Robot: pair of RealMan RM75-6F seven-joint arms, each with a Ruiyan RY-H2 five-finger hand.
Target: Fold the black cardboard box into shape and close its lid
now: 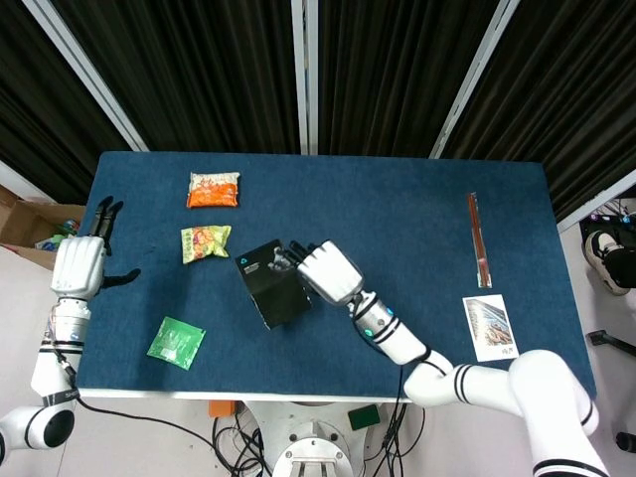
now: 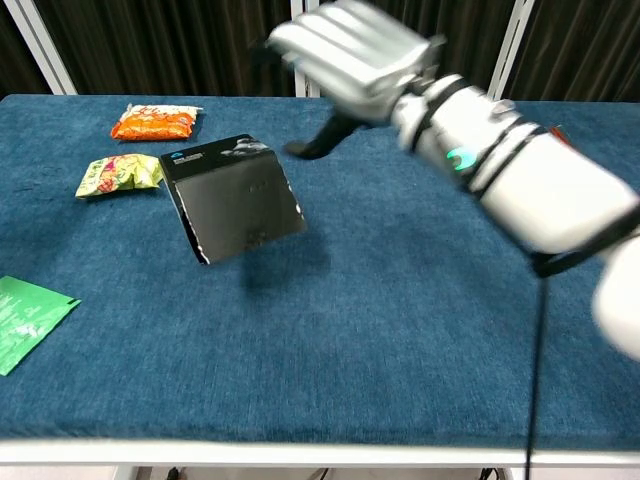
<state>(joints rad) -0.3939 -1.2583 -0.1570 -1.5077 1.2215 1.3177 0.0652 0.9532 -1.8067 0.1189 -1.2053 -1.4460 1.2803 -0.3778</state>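
The black cardboard box (image 1: pixel 271 284) (image 2: pixel 232 200) stands left of the table's middle with its lid down. It leans over on its lower left edge, and a shadow shows under its right side. My right hand (image 1: pixel 328 270) (image 2: pixel 350 60) hovers just above and to the right of the box. It looks blurred in the chest view, its fingers are apart, and it holds nothing. My left hand (image 1: pixel 79 266) is at the table's left edge, far from the box, with fingers spread and empty. The chest view does not show it.
An orange snack packet (image 1: pixel 214 189) (image 2: pixel 155 122) and a yellow-green one (image 1: pixel 206 241) (image 2: pixel 120 172) lie behind and left of the box. A green sachet (image 1: pixel 176 342) (image 2: pixel 25 315) lies near the front left. Chopsticks (image 1: pixel 478 238) and a picture card (image 1: pixel 490 326) are at the far right.
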